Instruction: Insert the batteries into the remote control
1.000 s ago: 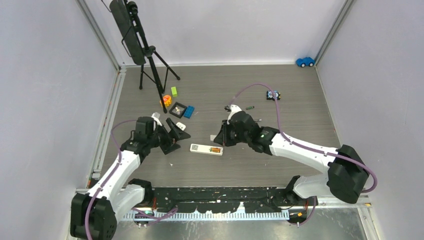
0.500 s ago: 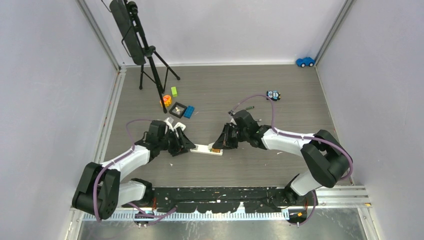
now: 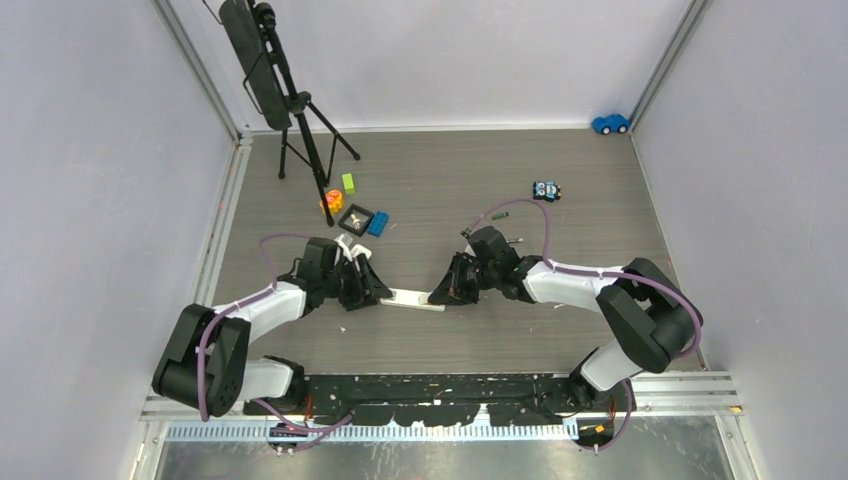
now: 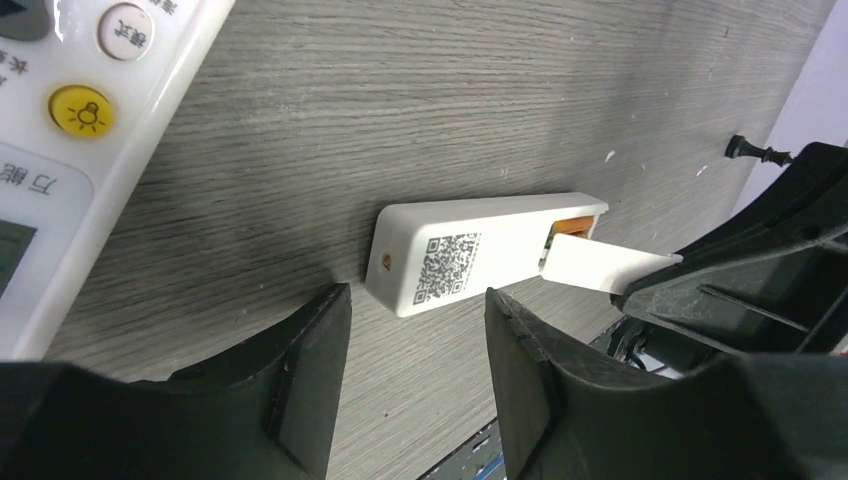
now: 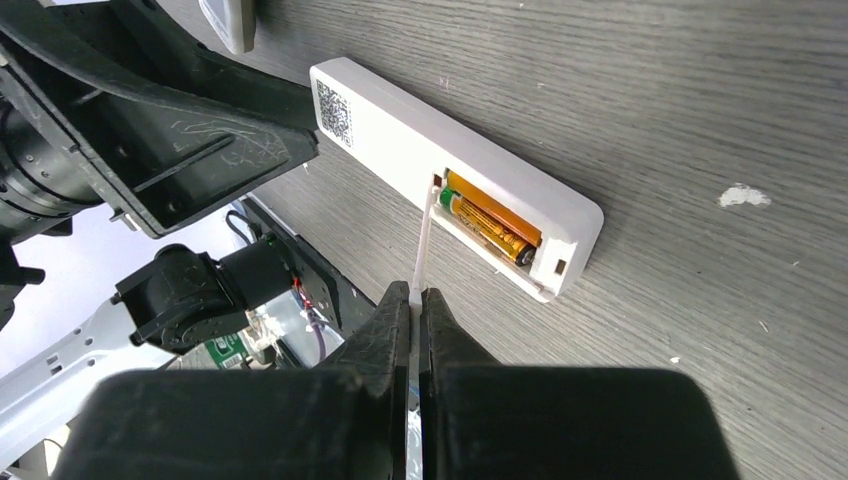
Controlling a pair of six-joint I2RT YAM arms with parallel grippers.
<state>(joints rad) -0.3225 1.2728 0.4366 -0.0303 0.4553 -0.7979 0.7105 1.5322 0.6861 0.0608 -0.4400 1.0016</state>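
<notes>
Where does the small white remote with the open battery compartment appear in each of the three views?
Top external: the remote lies just below the picture's centre.
Left wrist: the remote is at centre, the battery cover at its right end.
Right wrist: the remote runs diagonally across the upper middle, batteries showing.
Shared landmark: the QR sticker, clear in both wrist views, too small from above.
</notes>
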